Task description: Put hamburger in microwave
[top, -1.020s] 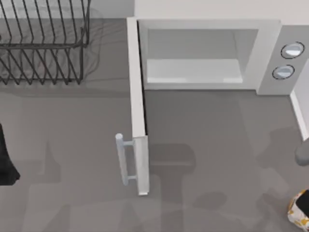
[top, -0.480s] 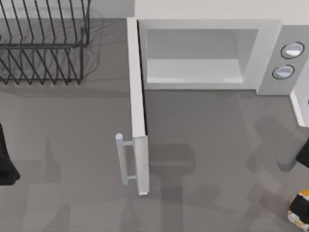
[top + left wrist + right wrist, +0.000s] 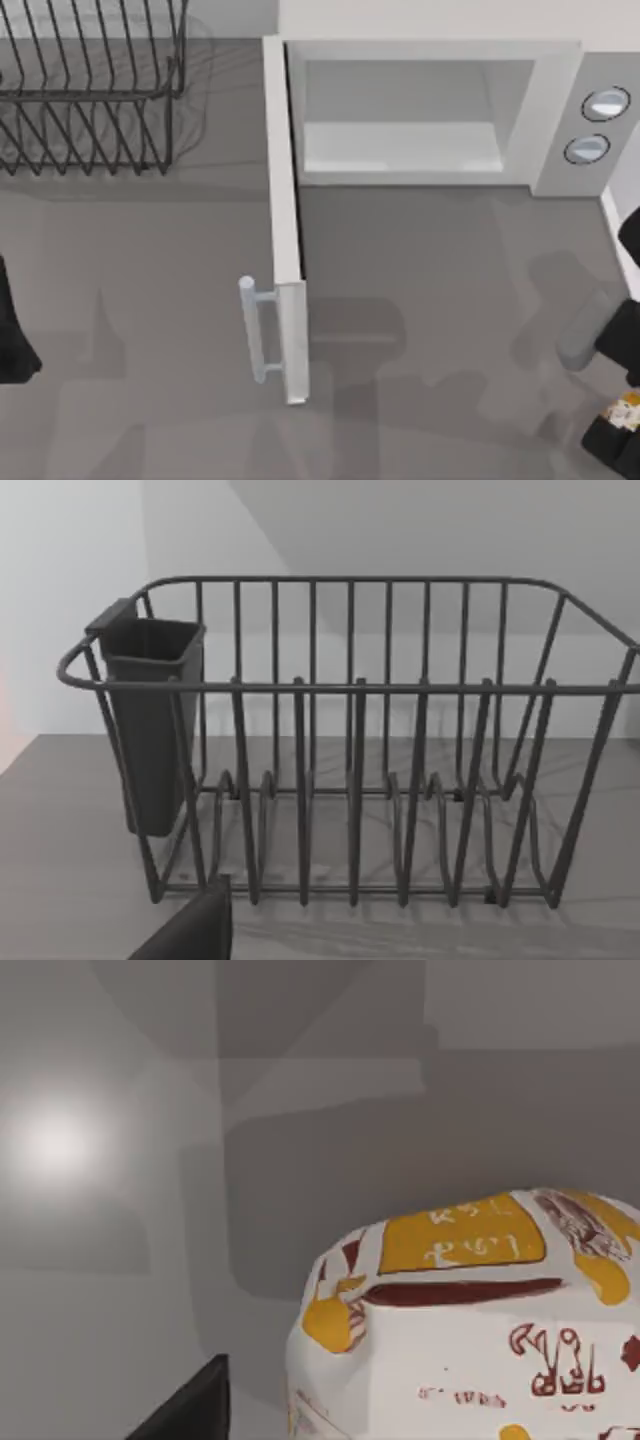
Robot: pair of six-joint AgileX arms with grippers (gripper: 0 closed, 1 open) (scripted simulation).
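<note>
The right gripper (image 3: 622,425) hangs over the hamburger (image 3: 624,412) at the table's (image 3: 420,300) near right corner, its jaws' opening impossible to tell, while the microwave (image 3: 545,110) stands door-open to receive it and the left arm sits parked far left

One microwave (image 3: 430,110) stands on the bench (image 3: 440,280), with one door (image 3: 285,230) swung open, one bar handle (image 3: 258,328) and two round knobs (image 3: 596,126). There is one hamburger (image 3: 470,1320), one black wire rack (image 3: 350,750) and one dark cup (image 3: 150,720) hung on the rack.
</note>
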